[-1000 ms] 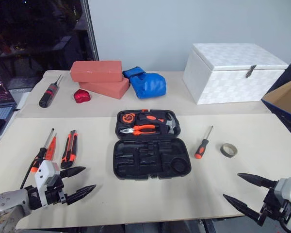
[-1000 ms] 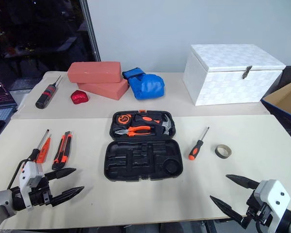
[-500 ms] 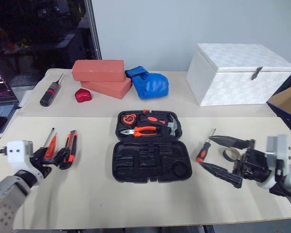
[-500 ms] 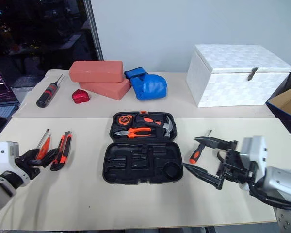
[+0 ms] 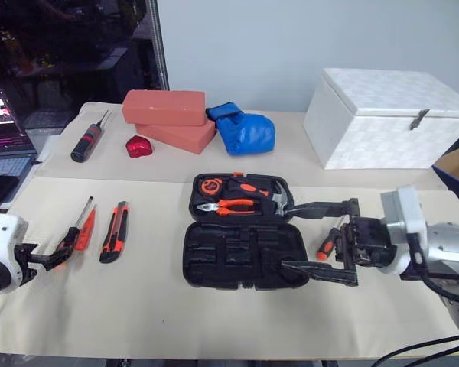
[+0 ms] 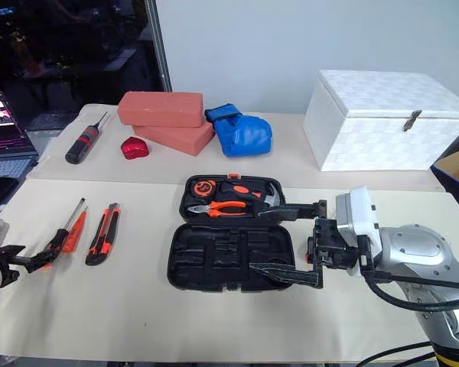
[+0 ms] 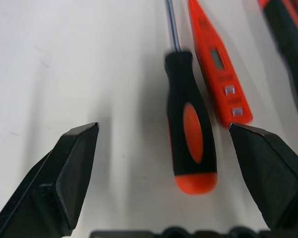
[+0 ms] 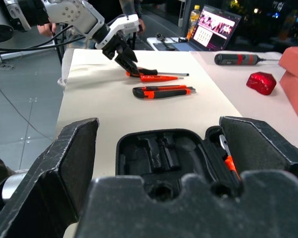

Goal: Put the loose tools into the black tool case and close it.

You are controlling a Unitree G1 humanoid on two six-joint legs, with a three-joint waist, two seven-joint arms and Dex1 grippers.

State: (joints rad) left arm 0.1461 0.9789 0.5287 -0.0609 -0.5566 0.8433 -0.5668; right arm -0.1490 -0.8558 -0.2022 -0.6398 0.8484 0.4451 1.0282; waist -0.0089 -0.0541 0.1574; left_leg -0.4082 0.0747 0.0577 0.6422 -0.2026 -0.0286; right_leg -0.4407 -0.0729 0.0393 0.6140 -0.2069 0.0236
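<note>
We held our left claw [image 7: 164, 148] wide around the screwdriver [image 7: 190, 144] left of the tool case [image 5: 243, 246]; our right claw [image 5: 310, 243] gaped over its right edge.

Beige table [image 5: 138, 306] — open tool case [image 5: 241, 229], screwdrivers [image 5: 80, 229].
</note>
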